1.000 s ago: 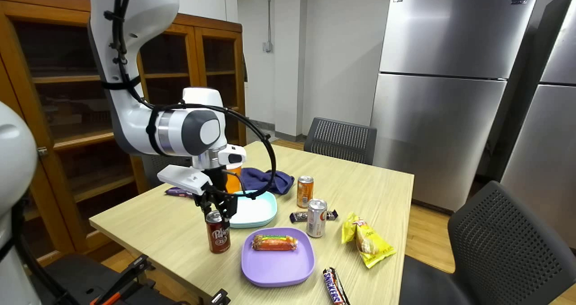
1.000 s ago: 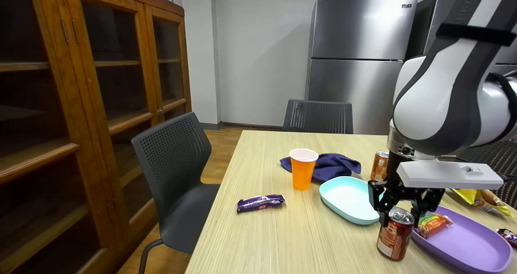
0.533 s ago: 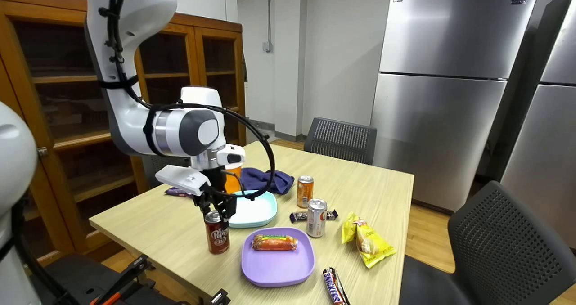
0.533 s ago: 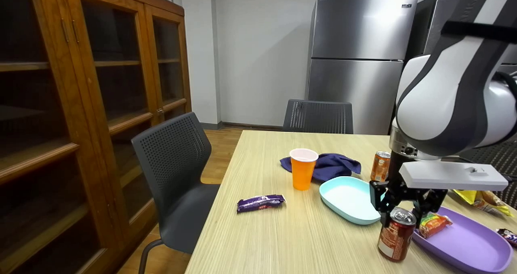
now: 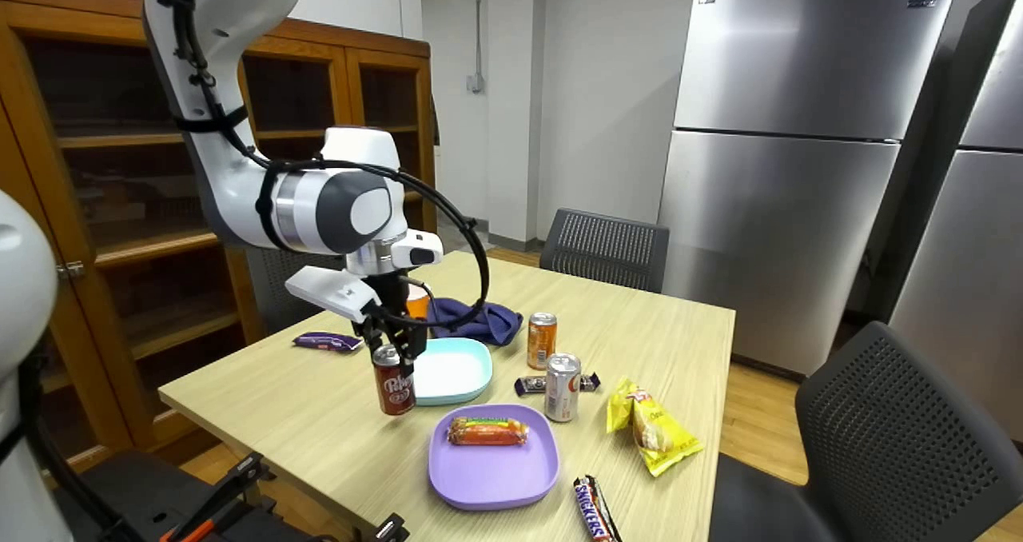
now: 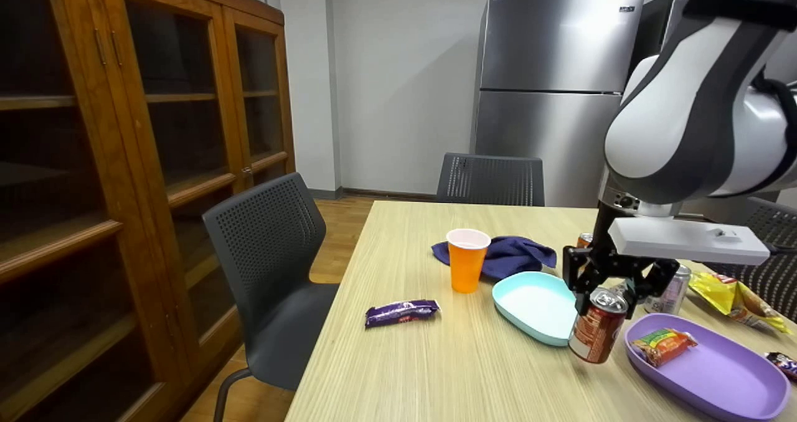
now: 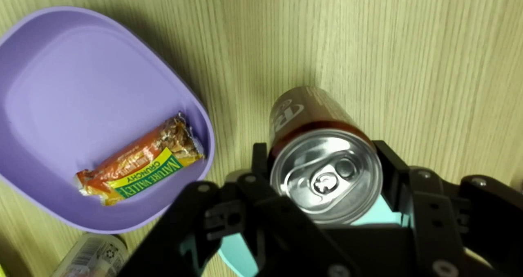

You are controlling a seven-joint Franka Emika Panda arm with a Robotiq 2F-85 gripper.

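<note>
Gripping a Dr Pepper can [image 6: 598,333], the pincer [image 7: 322,162] is clenched on both sides of it near the top rim. Can leans slightly and looks raised off the wood-grain tabletop [image 6: 429,372]. Purple tray [image 7: 81,77] sits near the pincer, to its left in the wrist view, with a Nature Valley Crunchy bar [image 7: 143,161] lying inside by the wall closest to the pincer. Teal tray [image 5: 454,372] lies just beside the pincer, partly hidden under it in the wrist view; contact with the can cannot be told.

Right of the pincer in an exterior view: silver can [image 5: 563,390], dark-wrapped bar [image 5: 530,384] behind that, orange can [image 5: 542,340], then yellow snack bag [image 5: 654,430] farther out. Snickers bar [image 5: 592,510] lies past the purple tray from the pincer.

Left of the pincer in an exterior view: orange cup [image 6: 467,267], navy cloth [image 6: 515,259] behind the cup, and, well apart, purple-wrapped bar [image 6: 402,313]. Stainless refrigerator [image 5: 775,246] stands far behind the pincer.
</note>
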